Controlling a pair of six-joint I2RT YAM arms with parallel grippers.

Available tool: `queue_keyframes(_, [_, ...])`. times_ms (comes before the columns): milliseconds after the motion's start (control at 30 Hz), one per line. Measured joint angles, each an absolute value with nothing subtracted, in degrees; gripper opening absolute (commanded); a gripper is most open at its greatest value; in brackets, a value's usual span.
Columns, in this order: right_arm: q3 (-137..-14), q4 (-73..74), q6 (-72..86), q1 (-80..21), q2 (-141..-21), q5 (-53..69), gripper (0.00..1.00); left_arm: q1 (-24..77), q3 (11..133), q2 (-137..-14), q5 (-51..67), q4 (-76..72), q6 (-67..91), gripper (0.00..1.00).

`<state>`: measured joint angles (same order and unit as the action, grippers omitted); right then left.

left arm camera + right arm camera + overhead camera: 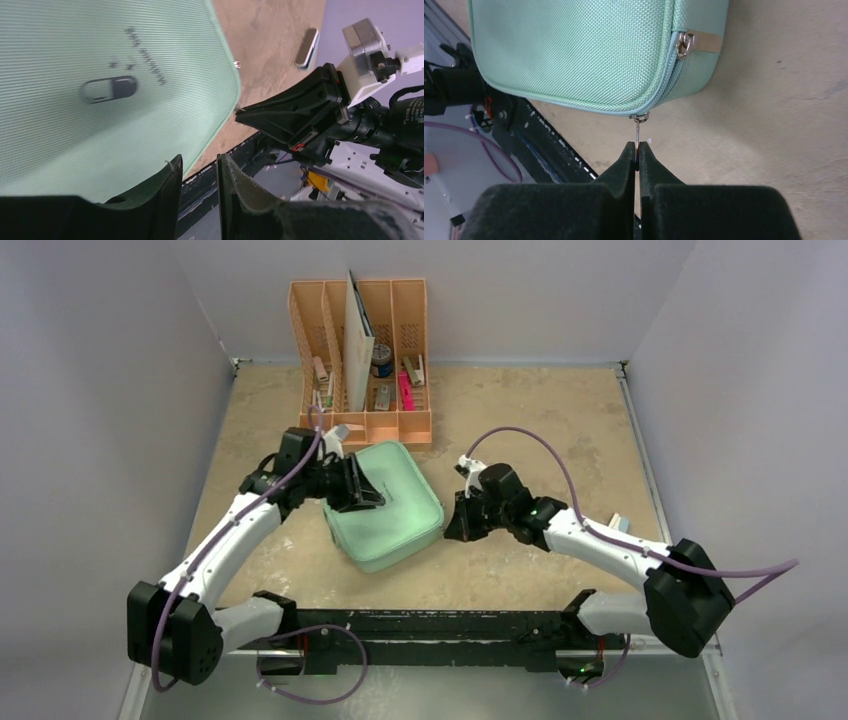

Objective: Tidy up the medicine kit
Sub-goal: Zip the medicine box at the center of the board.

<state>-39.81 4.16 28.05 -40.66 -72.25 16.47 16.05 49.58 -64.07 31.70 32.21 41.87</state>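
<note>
**A plain, evenly lit booth around my table**

On my overhead feed I see a tan, mottled tabletop (520,420) boxed in by three bare, pale lilac-grey walls: the left wall (100,380), the back wall (520,290) and the right wall (760,380). A thin metal strip (643,445) edges the table's right side, and a black rail (450,625) runs along its near edge. A peach-orange slotted organizer (409,310) stands against the back wall. The light is soft and even, and the shadows are faint.
</note>
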Motion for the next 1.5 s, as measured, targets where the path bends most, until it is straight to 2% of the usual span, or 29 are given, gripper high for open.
queue_keyframes(267, [-39.81, 4.23, 31.11, -45.71, -72.25, 15.88, 0.00, 24.84, 47.86, -68.07, 32.71, 22.28, 40.86, 0.22])
queue_keyframes(567, [-39.81, 5.10, 31.27, -45.76, -72.25, 14.24, 0.00, 25.26, 39.51, -70.39, 31.29, 17.56, 41.17, 0.20])
queue_keyframes(867, [-39.83, 4.62, 31.27, -45.36, -73.58, 13.52, 0.00, 25.32, 32.84, -64.40, 26.70, 15.31, 41.34, 0.18])
queue_keyframes(1500, [-40.05, 3.55, 25.36, -40.14, -72.47, 10.24, 0.00, 25.96, 32.58, -67.05, 24.43, 12.10, 42.89, 0.12])
